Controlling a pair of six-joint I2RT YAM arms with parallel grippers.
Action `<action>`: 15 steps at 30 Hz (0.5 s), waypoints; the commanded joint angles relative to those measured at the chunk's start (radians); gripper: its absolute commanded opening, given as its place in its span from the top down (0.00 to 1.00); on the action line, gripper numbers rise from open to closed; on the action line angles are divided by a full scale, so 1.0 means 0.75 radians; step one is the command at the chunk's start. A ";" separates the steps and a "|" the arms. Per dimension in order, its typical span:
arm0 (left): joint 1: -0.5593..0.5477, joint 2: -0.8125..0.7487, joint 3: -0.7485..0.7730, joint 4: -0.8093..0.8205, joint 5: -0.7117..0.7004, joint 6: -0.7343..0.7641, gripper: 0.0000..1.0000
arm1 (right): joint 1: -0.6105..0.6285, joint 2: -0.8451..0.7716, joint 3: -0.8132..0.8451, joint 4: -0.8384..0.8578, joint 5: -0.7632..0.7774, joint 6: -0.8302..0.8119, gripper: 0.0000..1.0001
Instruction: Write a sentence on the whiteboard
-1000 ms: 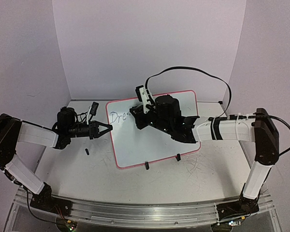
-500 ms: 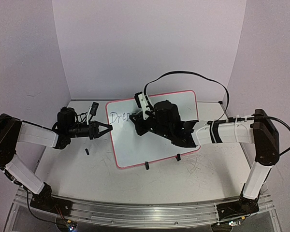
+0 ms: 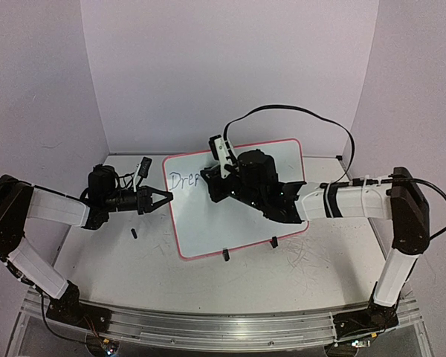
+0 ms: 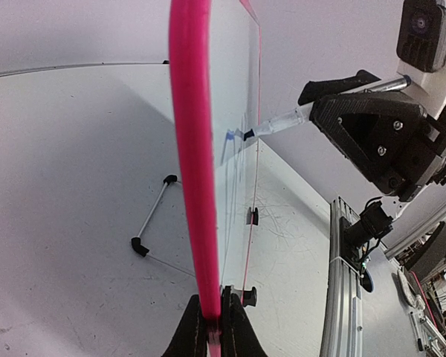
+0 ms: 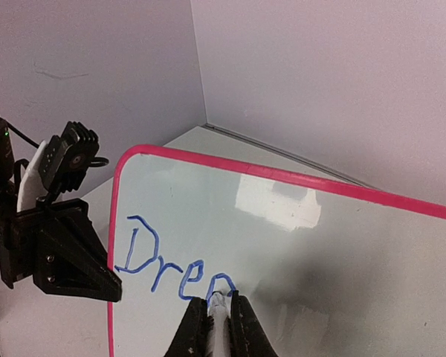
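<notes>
The whiteboard (image 3: 208, 223) stands tilted on the table, pink rim all round. My left gripper (image 3: 166, 198) is shut on its left rim (image 4: 197, 149), which runs up between the black fingers (image 4: 238, 331). My right gripper (image 3: 208, 181) is shut on a marker (image 5: 220, 306) whose tip touches the board face (image 5: 320, 245). Blue writing (image 5: 163, 260) reads "Dre" plus a fresh arched letter right at the tip. The marker (image 4: 279, 126) also shows from the side, meeting the board, and the left gripper (image 5: 74, 253) sits at the board's edge.
A small black cap (image 3: 134, 233) lies on the table left of the board. Two black clip feet (image 3: 226, 255) (image 3: 273, 242) hold the board's lower edge. A wire stand leg (image 4: 152, 223) lies behind the board. A black cable (image 3: 297, 111) loops above the right arm.
The right gripper with the marker stayed at about the same spot on the board, adding to the blue writing. The left gripper and the board have not moved.
</notes>
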 commanded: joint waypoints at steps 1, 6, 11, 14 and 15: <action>-0.010 -0.025 0.046 0.008 -0.011 0.086 1.00 | -0.035 -0.028 0.058 0.009 0.099 -0.025 1.00; -0.010 -0.027 0.045 0.007 -0.012 0.086 1.00 | -0.037 -0.026 0.057 0.009 0.093 -0.026 1.00; -0.010 -0.026 0.045 0.006 -0.012 0.086 1.00 | -0.036 -0.040 0.032 0.009 0.082 -0.023 1.00; -0.010 -0.023 0.048 0.006 -0.012 0.086 1.00 | -0.036 -0.050 0.011 -0.002 0.074 -0.023 1.00; -0.010 -0.023 0.048 0.006 -0.011 0.086 1.00 | -0.037 -0.052 0.001 -0.011 0.064 -0.021 1.00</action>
